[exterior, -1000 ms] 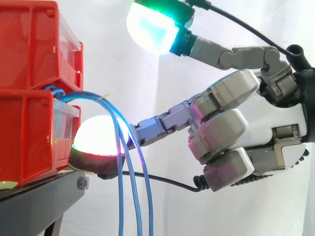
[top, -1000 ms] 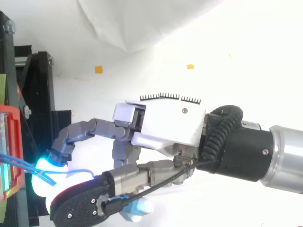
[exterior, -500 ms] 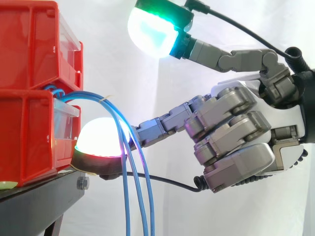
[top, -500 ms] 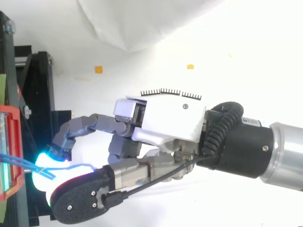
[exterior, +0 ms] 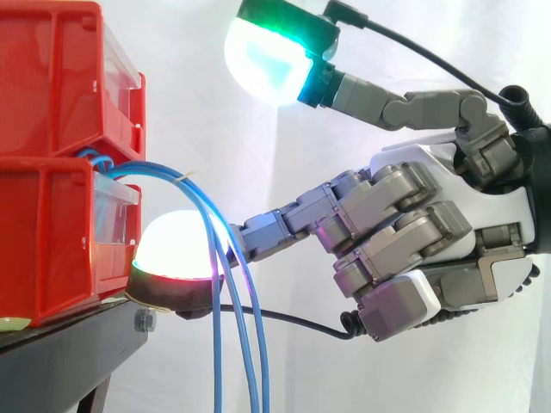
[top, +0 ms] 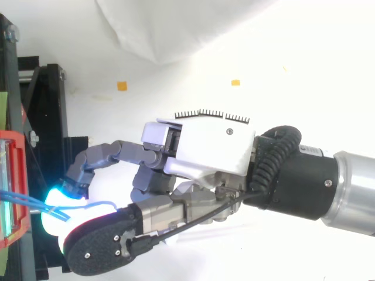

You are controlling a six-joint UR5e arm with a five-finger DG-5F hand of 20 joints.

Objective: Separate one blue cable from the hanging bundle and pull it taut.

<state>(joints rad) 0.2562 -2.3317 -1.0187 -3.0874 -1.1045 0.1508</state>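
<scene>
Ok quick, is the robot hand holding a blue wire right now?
Hand: up against the blue cables hanging from the red bins; whether it grips one cannot be told.

- No word, number or brand can be read in either view.
- A small pale label (top: 310,154) sits on the black wrist behind the hand (top: 205,152), at about 3 o'clock in the top view; its print is too small to read.
- Two orange square markers (top: 122,86) (top: 235,82), at 10 and 1 o'clock, are plain.
</scene>
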